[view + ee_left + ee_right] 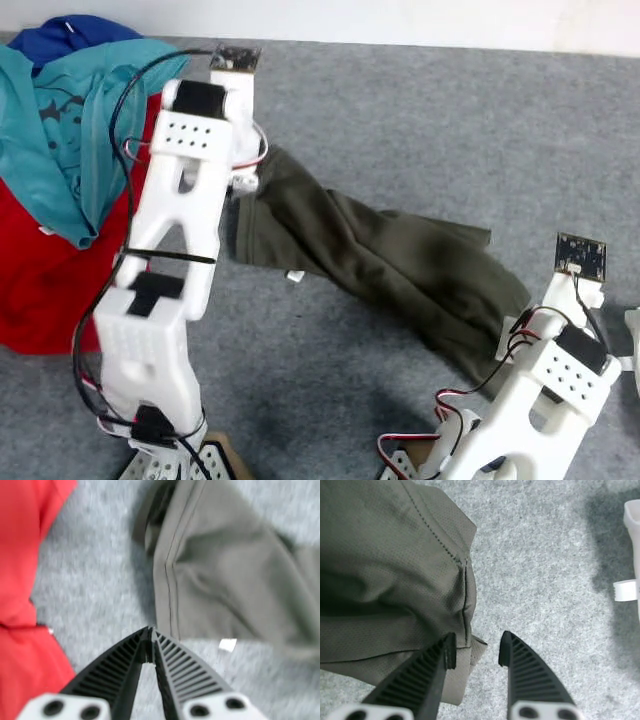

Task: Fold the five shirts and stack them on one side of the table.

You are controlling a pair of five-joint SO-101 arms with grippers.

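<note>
Olive shirt [380, 260]: lies rumpled and unfolded in a slant across the middle of the grey table [450, 120], running from the left arm [185, 210] to the right arm [560, 390].
Left gripper [150, 632]: fingers together, tips at the shirt's stitched hem; I cannot tell whether cloth is pinched between them.
Right gripper [477, 647]: fingers apart, one over the shirt's corner, the other over bare table.
Obstruction: in the high view each arm covers the shirt end beneath it.
Pile: red shirt [40, 290], teal shirt [60, 150] and blue shirt [70, 35] are heaped unfolded behind the left arm.
Tag [227, 645]: small and white, at the olive shirt's edge.
White object [632, 555]: near the right gripper, kind unclear.
</note>
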